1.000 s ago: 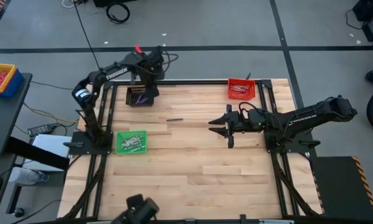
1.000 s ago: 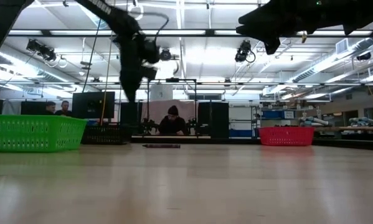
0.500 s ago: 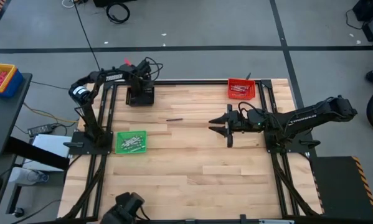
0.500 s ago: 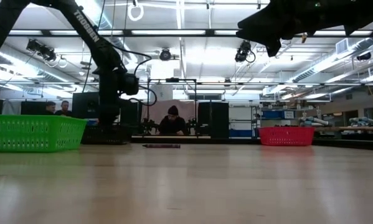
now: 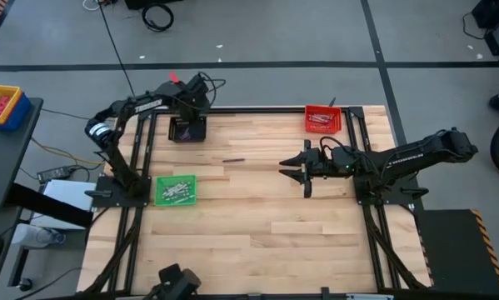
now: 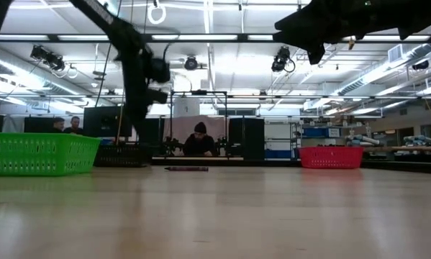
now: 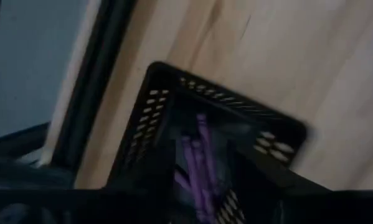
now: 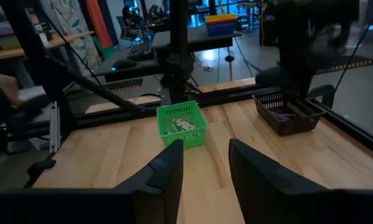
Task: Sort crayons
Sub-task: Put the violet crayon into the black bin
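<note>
One dark crayon [image 5: 233,161] lies flat on the wooden table between the arms; it also shows in the low view [image 6: 186,168]. My left gripper [image 5: 189,115] hangs, fingers down, just above the black bin [image 5: 187,133] at the far left. It looks open and empty in the left wrist view [image 7: 205,186], with purple crayons [image 7: 198,162] lying in the bin below it. My right gripper [image 5: 292,171] is open and empty, level above the table right of centre, and points toward the left edge; its wrist view [image 8: 205,168] shows the gap.
A green bin [image 5: 175,190] with pale crayons stands at the left edge. A red bin [image 5: 322,119] with reddish crayons stands at the far right. People sit in the room beyond the table [image 6: 200,140]. Bare wood spans the near half.
My left gripper went down into the black bin half a second ago and has come up again above it, shifting slightly along the far edge. My right arm has kept still. The crayon on the table has not moved.
</note>
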Tool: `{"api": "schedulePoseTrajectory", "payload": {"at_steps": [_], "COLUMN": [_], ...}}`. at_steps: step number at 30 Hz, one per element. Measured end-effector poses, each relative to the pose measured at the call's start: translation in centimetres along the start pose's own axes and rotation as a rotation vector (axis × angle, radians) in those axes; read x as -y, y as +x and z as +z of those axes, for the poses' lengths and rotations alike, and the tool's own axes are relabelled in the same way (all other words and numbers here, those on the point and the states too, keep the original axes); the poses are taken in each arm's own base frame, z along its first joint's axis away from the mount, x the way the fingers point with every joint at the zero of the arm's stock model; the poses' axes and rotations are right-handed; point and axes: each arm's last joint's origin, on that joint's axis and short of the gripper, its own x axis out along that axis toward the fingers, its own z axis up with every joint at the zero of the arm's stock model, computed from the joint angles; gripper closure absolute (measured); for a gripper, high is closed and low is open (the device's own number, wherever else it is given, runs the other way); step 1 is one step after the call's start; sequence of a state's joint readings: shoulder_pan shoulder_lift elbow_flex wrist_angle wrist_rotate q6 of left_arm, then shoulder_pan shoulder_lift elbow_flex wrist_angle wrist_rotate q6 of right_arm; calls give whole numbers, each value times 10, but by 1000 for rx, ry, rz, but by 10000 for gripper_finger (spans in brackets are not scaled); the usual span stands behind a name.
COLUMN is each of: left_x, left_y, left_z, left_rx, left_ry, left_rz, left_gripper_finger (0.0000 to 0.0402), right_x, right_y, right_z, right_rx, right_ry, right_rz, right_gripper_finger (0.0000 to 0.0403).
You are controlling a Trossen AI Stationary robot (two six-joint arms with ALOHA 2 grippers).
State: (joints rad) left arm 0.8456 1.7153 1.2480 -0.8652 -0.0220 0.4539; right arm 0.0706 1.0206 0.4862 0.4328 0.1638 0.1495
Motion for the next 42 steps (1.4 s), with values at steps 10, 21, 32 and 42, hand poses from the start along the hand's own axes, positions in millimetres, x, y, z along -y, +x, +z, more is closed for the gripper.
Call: {"api": "schedulePoseTrajectory", "payload": {"at_steps": [10, 21, 32, 42], "left_x": [97, 172, 152, 153], "left_y": [-58, 22, 72, 85], "left_z": [35, 35, 33, 33], "left_rx": [322, 461, 406, 375], "left_ry": [119, 259, 201, 204], "left_rz": [-237, -194, -194, -214], "left_gripper_finger": [242, 244, 244, 275], "right_x": [-1, -11, -14, -14], "right_y": [0, -2, -3, -3], "right_z": [1, 5, 8, 8], "right_rx": [16, 64, 95, 93], "right_ry": [8, 25, 7, -4], "right_rz": [5, 57, 75, 74], "right_gripper_finger": [270, 270, 270, 270]}}
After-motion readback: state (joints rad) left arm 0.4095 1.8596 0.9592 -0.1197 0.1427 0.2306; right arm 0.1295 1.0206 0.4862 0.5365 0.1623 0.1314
